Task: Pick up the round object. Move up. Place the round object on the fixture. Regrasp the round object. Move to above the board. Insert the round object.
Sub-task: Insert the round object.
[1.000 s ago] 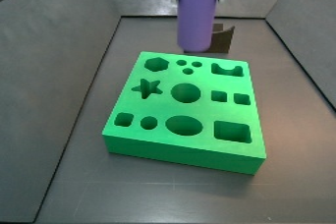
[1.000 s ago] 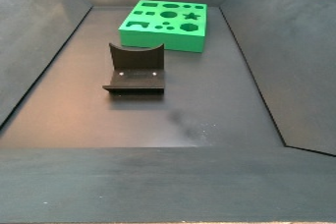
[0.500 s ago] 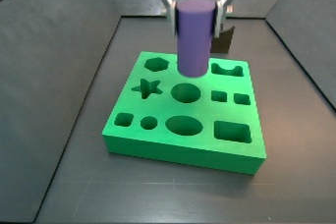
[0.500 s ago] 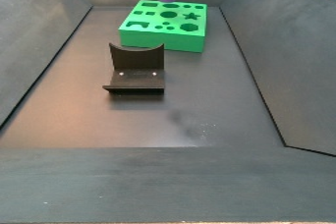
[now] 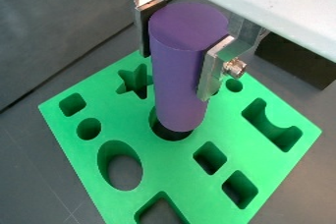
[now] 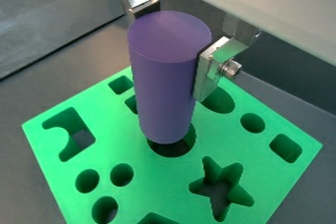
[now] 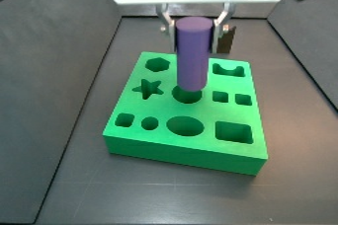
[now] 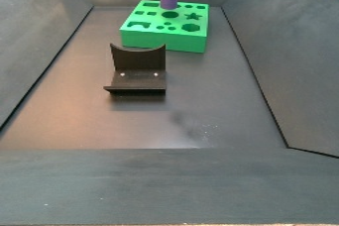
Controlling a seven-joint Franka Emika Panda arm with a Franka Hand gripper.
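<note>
Upright, smooth purple peg (image 5: 180, 66) pinched in claw (image 5: 178, 33), tip just above green board's (image 5: 98, 95) round hole.

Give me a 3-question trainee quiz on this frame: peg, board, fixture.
1. True or false: the round object is lying flat on the board.
2. Which board hole does the peg's lower end hover over? A) star B) large round hole C) square
3. What sits in the fixture notch?

Key:
1. False: it stands upright, gripped near its top by the gripper, above the board's middle.
2. B: both wrist views show its lower end at the large round hole.
3. Nothing; the fixture stands apart from the board on the floor.
</note>
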